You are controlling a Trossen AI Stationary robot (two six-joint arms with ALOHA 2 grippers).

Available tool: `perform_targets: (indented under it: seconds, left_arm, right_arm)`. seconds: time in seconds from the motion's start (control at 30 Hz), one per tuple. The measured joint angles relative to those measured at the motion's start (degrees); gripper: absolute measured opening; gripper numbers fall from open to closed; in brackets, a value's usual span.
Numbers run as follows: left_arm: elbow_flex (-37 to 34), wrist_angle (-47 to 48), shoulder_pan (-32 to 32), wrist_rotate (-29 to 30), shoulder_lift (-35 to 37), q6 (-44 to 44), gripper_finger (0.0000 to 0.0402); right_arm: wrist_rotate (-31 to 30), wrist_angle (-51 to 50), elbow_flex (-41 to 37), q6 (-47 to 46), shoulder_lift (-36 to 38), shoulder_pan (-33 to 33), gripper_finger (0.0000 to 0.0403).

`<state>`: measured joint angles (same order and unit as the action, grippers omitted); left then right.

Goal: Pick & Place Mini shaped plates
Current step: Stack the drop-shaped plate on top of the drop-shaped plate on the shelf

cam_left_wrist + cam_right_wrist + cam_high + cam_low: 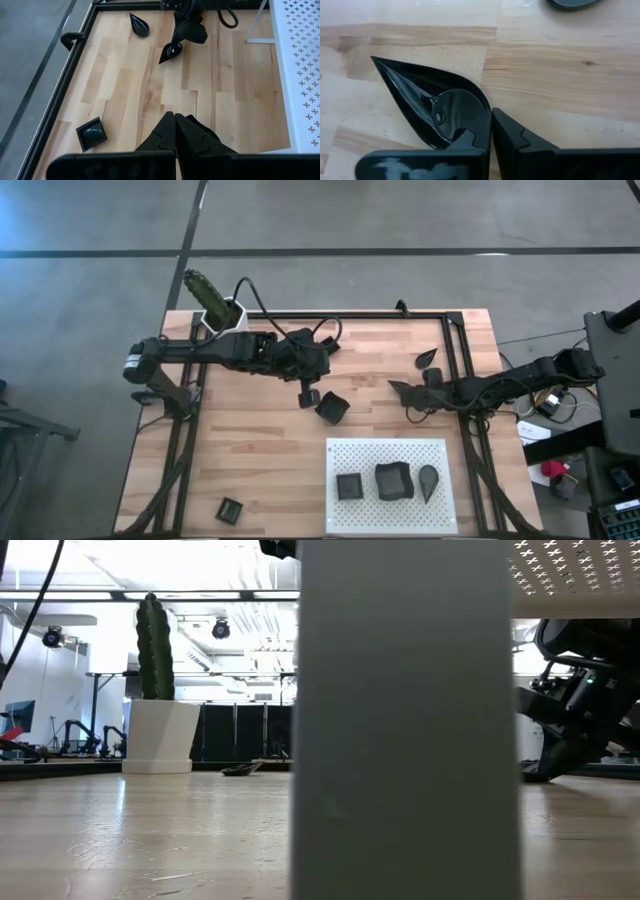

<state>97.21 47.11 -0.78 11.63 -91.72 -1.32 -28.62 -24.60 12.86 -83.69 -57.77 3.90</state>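
A wooden surface (pixel 260 450) seen from above, with a dark robot arm at each side. At about three o'clock, the right claw (pixel 408 392) is clamped on the rim of a black teardrop plate (pixel 432 107) that lies on the wood. A second teardrop plate (pixel 427 358) lies just beyond it, towards one o'clock. Near the centre, the left claw (pixel 307 396) is pressed together and holds nothing; a wavy-edged plate (pixel 332 409) sits just beside it. At five o'clock a white perforated board (pixel 390 455) carries three plates in a row: a square one (pixel 349 486), a wavy-edged one (pixel 393 481) and a teardrop one (pixel 428 480). Another square plate (pixel 230 511) lies alone at seven o'clock. A white pot with a cactus (pixel 215 305) stands at eleven o'clock.
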Motion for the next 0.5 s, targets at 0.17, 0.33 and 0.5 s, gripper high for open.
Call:
perform_targets:
  seconds: [0.17,0.33,0.5]
  left_arm:
    - [0.00,0.00,-0.04,-0.01,0.00,0.00,0.0000]
    - [0.00,0.02,-0.02,0.01,0.00,0.00,0.0000]
    - [0.00,0.02,-0.02,0.01,0.00,0.01,0.0000]
  right_arm:
    - [-0.04,0.02,0.00,3.00,0.33,0.02,0.0008]
    - [0.41,-0.13,-0.11,4.98,1.78,0.04,0.0008]
    - [0.66,-0.10,-0.11,6.90,4.01,0.07,0.0008]
